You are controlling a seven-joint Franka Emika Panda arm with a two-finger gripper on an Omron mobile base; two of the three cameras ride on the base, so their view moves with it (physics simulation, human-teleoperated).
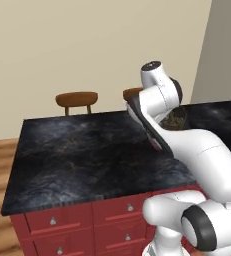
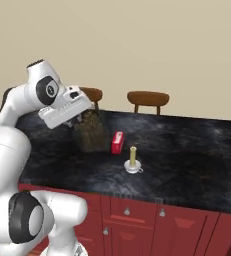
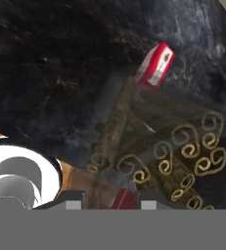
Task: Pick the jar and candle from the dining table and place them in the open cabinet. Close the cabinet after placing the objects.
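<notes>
jar (image 2: 91,132) top hidden behind tool (image 2: 83,116)

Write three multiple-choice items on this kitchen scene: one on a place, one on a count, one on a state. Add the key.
1. The red box sits:
A. between jar and candle
B. on a chair
C. in a drawer

2. Chair backs behind the table:
A. none
B. two
C. five

3. The candle is:
A. toppled
B. upright in its saucer
C. lifted off the table

Key: A, the right base view shows the box beside the jar, candle further right; B, two brown backs rise behind the far edge; B, it stands on the stone top.
</notes>
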